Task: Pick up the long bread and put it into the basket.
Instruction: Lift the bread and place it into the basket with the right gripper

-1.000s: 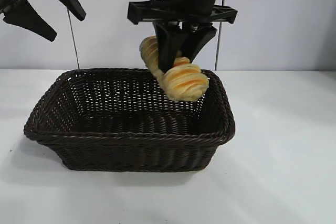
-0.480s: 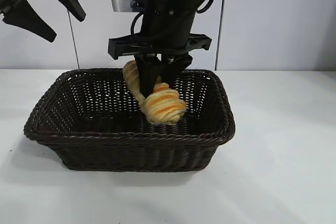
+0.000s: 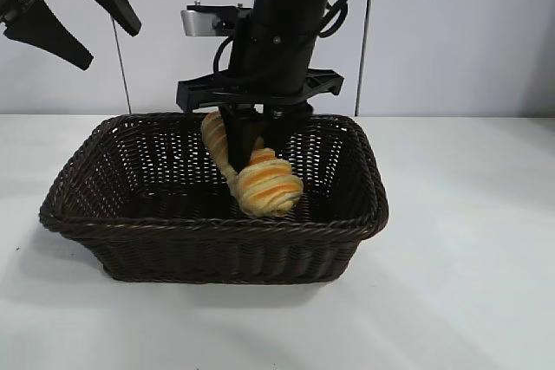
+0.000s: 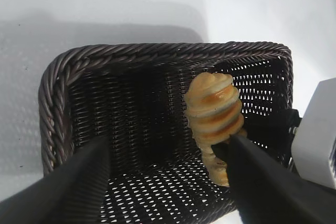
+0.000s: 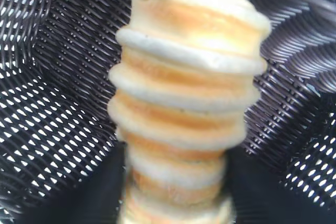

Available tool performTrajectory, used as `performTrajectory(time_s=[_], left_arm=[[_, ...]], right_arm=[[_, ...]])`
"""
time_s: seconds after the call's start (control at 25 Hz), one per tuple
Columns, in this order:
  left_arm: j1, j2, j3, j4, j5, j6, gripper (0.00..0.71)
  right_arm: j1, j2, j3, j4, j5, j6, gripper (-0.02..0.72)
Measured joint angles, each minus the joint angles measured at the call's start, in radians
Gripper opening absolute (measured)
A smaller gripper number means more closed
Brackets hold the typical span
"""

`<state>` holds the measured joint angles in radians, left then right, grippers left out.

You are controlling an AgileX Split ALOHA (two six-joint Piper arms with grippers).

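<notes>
right gripper (image 3: 253, 146): down inside basket (image 3: 213, 230), fingers either side of long bread (image 3: 260, 181), gripping it | bread: tilted, low end near basket floor | left gripper (image 3: 65, 6): open, raised beyond basket's left end

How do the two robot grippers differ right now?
The right gripper reaches down inside the basket, fingers either side of the long bread; the left gripper hangs high above the basket's left end, near nothing. The right points steeply down; the left is angled. The left's fingers stand open and empty; the right's fingers are gripping the bread. Both are black, with two fingers.
</notes>
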<state>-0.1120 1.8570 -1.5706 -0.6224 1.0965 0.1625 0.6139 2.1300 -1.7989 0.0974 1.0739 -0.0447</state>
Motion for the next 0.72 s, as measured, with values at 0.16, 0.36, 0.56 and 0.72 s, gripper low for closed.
performTrajectory(time_s=[0.16,0.36,0.56,0.72], left_arm=[[0.000,0.000,0.000,0.000,0.001,0.000,0.471],[0.000,0.000,0.000,0.000,0.001,0.000,0.471],[0.000,0.000,0.000,0.000,0.001,0.010,0.471],[0.000,0.000,0.000,0.000,0.001,0.013,0.471]], right_arm=[[0.000,0.000,0.000,-0.001,0.008,0.005,0.671],[0.000,0.000,-0.004,-0.007,0.027,0.017,0.684],[0.000,0.000,-0.065,-0.007,0.087,0.017,0.684],[0.000,0.000,-0.150,-0.007,0.135,0.017,0.684]])
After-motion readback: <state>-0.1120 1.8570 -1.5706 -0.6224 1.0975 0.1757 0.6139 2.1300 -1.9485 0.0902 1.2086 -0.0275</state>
